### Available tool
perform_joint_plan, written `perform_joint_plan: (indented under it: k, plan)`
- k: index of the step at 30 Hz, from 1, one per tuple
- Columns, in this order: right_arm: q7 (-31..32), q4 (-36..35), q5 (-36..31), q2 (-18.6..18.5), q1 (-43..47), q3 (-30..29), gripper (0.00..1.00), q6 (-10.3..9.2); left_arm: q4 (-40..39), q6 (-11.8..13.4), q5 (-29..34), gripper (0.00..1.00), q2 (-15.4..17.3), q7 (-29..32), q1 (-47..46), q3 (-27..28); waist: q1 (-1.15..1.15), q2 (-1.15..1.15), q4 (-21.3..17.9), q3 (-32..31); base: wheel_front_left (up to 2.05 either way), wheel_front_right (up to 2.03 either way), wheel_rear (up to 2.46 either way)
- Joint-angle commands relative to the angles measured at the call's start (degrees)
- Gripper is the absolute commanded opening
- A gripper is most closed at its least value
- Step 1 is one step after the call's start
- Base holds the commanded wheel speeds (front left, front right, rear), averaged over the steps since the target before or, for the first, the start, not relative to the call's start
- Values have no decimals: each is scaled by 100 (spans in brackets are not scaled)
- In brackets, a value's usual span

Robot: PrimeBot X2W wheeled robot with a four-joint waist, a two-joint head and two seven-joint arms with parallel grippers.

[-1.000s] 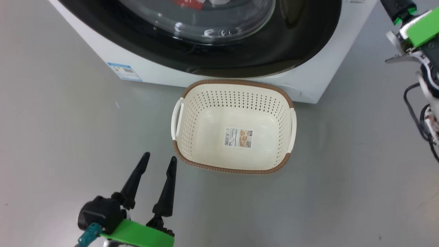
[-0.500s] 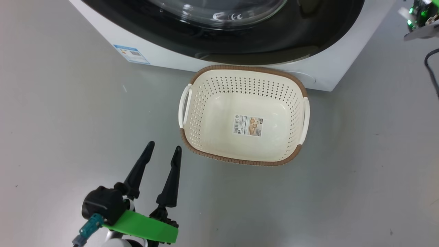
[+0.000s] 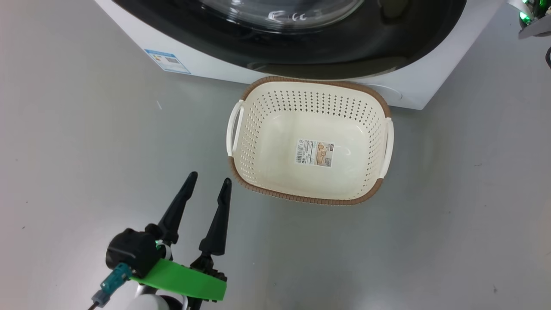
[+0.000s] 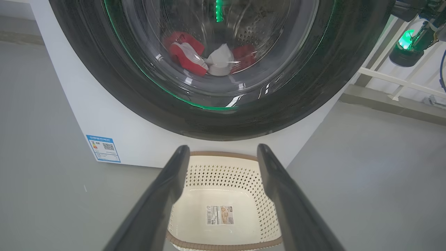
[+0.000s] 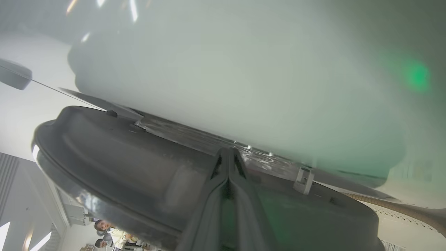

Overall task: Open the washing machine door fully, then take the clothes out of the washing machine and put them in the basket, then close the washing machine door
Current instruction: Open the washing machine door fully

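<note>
The white washing machine (image 3: 206,64) fills the top of the head view, its black-rimmed glass door (image 3: 344,47) slightly ajar. Through the glass, red and white clothes (image 4: 188,57) lie in the steel drum. The cream basket (image 3: 301,198) stands empty on the floor right under the door. Left of the basket's near corner, my left gripper (image 3: 209,178) hangs open over the floor, holding nothing; in its wrist view its fingers (image 4: 223,148) frame the basket. My right gripper (image 5: 228,153) is shut, its tips at the gap between the door's dark edge (image 5: 122,150) and the machine's white front (image 5: 244,87).
Grey floor lies open to the left and right of the basket. A blue label (image 3: 168,61) sits on the machine's lower left corner. Part of my right arm (image 3: 533,17) shows at the top right. White railings (image 4: 400,80) stand right of the machine. People (image 5: 104,230) are far behind.
The head camera has shifted, so machine and basket sit slightly higher and further right. Less of my right arm shows at the top right. The left gripper stays open in place.
</note>
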Motion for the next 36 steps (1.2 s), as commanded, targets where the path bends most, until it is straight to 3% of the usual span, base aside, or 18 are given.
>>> perform_joint_plan:
  k: [1, 26, 36]
  plan:
    - [100, -201, 32, 145, 31, 66, 0, 39, -117, 45, -56, 100, 83, -70, -81, 165, 0, 0, -8, -27, 0, 0, 0]
    - [571, -1193, 28, 454, 1678, 303, 0, 39, -83, 102, 129, 100, 83, -70, 373, 184, 0, 0, -117, -846, 0, 0, 0]
    - [759, -1615, 30, 627, 2393, 403, 0, 39, -67, 104, 250, 100, 83, -70, 648, 221, 0, 0, 34, -1234, 0, 0, 0]
